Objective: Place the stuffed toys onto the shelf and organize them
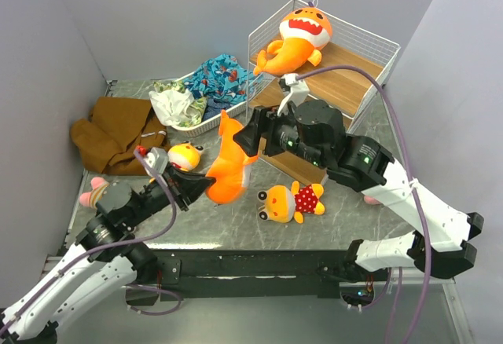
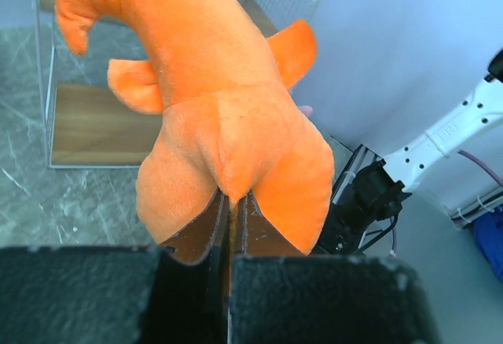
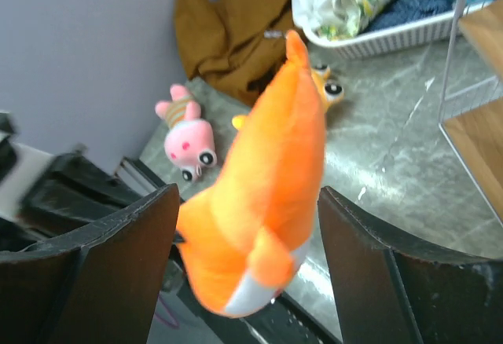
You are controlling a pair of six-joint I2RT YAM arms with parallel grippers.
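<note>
My left gripper (image 1: 198,182) is shut on an orange shark plush (image 1: 229,165) and holds it above the table. In the left wrist view the fingers (image 2: 206,234) pinch a fold of the shark (image 2: 228,116). My right gripper (image 1: 248,140) is open beside the shark's upper end. In the right wrist view the shark (image 3: 271,179) hangs between the spread fingers (image 3: 134,250). A second shark (image 1: 302,36) lies on top of the shelf (image 1: 346,85). Two yellow-headed dolls (image 1: 288,201) (image 1: 185,155) lie on the table. A pink plush (image 1: 93,195) lies at the left edge.
A white basket (image 1: 206,122) of blue and green clothes stands at the back, and a brown cloth (image 1: 116,130) lies left of it. The right wrist view shows the pink plush (image 3: 187,133), the brown cloth (image 3: 236,22) and the basket (image 3: 385,36).
</note>
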